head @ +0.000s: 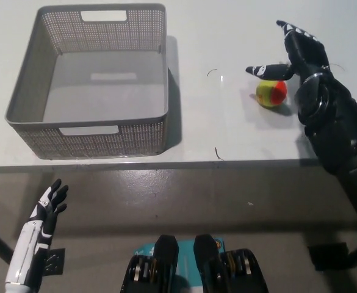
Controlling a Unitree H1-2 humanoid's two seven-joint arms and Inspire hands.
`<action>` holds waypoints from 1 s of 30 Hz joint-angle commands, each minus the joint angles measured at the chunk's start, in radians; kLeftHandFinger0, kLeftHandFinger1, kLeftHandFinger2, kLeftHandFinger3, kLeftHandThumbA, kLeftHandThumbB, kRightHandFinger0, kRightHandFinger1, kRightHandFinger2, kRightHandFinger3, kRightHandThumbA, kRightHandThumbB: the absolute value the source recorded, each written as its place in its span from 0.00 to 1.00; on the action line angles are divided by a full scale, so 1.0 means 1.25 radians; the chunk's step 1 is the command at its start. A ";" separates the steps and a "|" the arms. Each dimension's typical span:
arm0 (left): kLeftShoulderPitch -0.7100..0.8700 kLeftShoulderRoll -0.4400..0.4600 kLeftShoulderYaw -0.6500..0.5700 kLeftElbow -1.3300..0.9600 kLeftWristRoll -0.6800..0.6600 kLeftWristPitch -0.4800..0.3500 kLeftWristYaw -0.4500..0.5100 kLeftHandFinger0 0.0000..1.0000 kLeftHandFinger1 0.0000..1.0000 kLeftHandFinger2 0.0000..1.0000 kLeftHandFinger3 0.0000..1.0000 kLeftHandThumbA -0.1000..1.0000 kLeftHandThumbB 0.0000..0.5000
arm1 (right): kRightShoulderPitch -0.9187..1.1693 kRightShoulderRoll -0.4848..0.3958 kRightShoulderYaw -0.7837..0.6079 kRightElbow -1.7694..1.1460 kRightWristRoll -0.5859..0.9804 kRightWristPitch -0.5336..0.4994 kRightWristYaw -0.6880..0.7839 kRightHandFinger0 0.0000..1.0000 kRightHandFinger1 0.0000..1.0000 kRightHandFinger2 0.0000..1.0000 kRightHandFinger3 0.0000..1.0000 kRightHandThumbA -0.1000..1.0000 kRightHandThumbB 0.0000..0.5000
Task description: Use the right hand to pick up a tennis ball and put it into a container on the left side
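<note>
A yellow-and-orange tennis ball (271, 93) lies on the white table (227, 134) at the right. My black right hand (294, 61) hovers over it, open, with one finger stretched out left just above the ball and the rest spread behind it. The grey mesh basket (25, 91) stands on the table's left side, and nothing lies in it. My white left hand (49, 206) hangs open below the table's front edge at the lower left.
The table's front edge (166, 163) runs across the middle of the picture, with brown floor below it. Two small dark marks (218, 154) lie on the table between the basket and the ball.
</note>
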 commanded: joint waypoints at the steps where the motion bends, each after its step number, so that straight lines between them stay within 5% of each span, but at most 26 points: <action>1: 0.003 0.012 0.006 -0.022 -0.003 -0.024 -0.002 1.00 1.00 1.00 1.00 1.00 0.41 | -0.081 0.008 0.008 0.054 0.026 -0.050 -0.033 1.00 1.00 1.00 1.00 1.00 1.00; 30: -0.002 0.019 0.026 -0.018 -0.013 -0.030 0.004 1.00 1.00 1.00 1.00 1.00 0.44 | -0.145 0.068 0.030 0.311 0.098 -0.049 -0.037 1.00 1.00 1.00 1.00 0.88 1.00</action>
